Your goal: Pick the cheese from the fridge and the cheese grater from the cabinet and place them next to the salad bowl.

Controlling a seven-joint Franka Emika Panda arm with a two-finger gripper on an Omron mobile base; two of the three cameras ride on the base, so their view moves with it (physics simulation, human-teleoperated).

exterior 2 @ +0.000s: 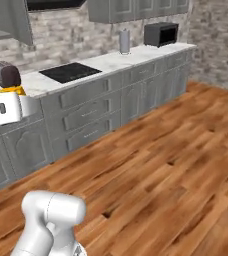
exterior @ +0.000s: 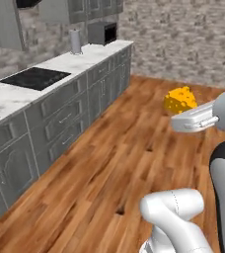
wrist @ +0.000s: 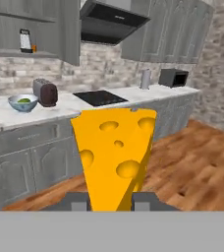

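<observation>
Cheese (wrist: pixel 115 153) sits clamped in our claw (wrist: pixel 110 202), held above the floor; salad bowl (wrist: pixel 23 103) rests on the tabletop (wrist: pixel 1 115) beside the toaster (wrist: pixel 45 92).

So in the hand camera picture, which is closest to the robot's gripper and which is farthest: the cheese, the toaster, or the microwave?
1. The cheese: nearest, pinched in the gripper at the bottom of the hand view.
2. The toaster: farther off, on the counter to the left, beside the salad bowl.
3. The microwave: farthest, at the counter's far right end.
</observation>
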